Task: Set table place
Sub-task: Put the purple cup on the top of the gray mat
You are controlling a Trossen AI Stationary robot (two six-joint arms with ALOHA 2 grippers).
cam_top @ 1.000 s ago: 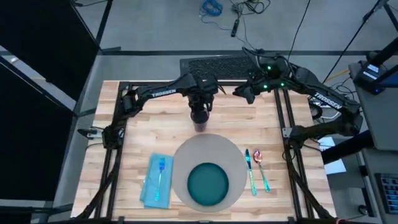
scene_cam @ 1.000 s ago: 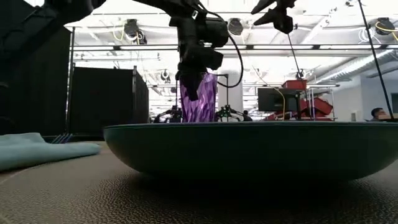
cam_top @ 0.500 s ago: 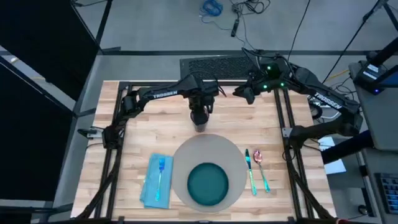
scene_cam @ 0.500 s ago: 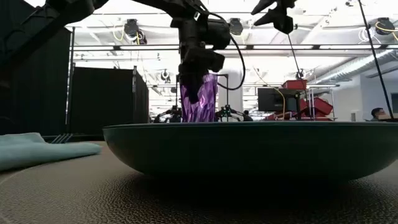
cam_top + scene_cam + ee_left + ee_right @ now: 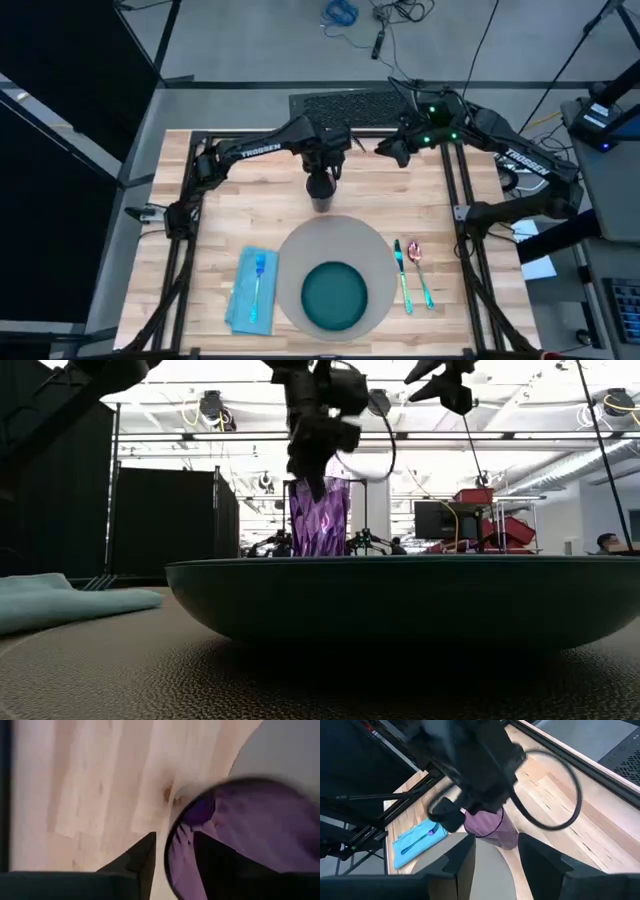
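Observation:
A purple cup stands upright on its base on the table, at the far edge of the round grey placemat. My left gripper hangs right above it, open. One finger is outside the cup's rim and one inside, with gaps on both sides. A teal plate sits on the placemat. My right gripper waits open, raised over the far right of the table.
A light blue napkin with a blue fork on it lies left of the placemat. A knife and a spoon lie to its right. Black frame rails run along both table sides.
My left gripper has risen only a little at the cup's rim. The cup has stayed upright in the same spot on the table.

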